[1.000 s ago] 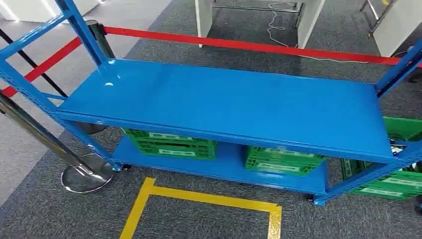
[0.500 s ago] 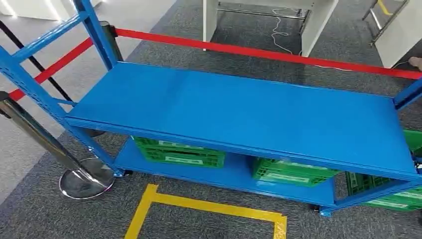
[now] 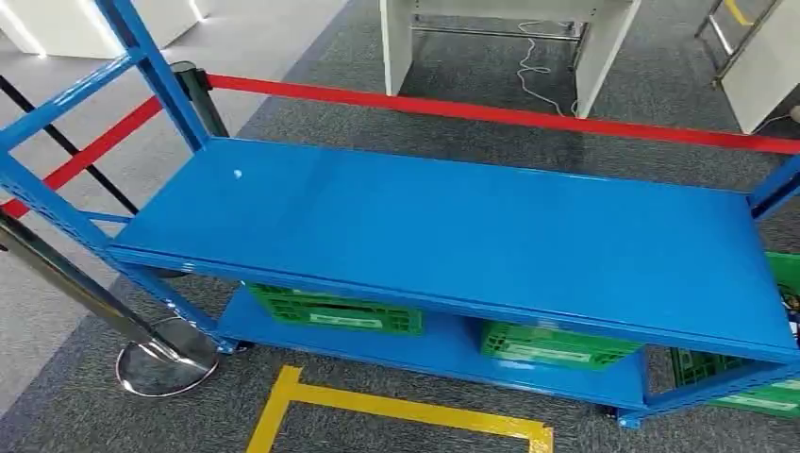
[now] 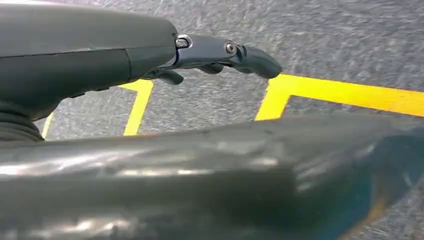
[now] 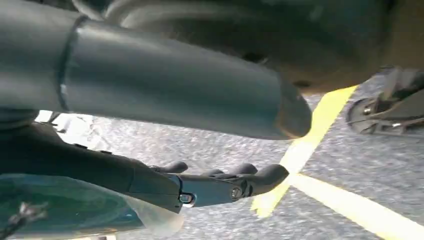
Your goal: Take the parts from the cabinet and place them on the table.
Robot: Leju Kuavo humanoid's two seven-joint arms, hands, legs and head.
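Evidently, no part had yet been taken. The only likely holders of parts were the green crates (image 3: pixel 335 310) on the lower shelf (image 3: pixel 434 344) of the blue rack (image 3: pixel 453 236): one at the left, a second (image 3: pixel 557 344) near the right end, and a third (image 3: pixel 755 377) past the rack's right end. Their contents could not be made out. The rack's top shelf lay bare, and no receiving table could be identified with confidence; the whole job appeared outstanding.

The left hand (image 4: pixel 220 55) hung over the carpet with fingers extended and apart, holding nothing. The right hand (image 5: pixel 220 185) likewise hung with fingers out and nothing in them.

As to clearance, the top shelf's front edge overhung the crates, so reaching them would, in my judgement, call for a low entry beneath it. Yellow floor tape (image 3: pixel 396 408) marked a standing place before the rack. A chrome post (image 3: pixel 85 288) with its round base stood just beside the rack's left corner, and a red barrier belt (image 3: pixel 491 113) ran behind, well apart.
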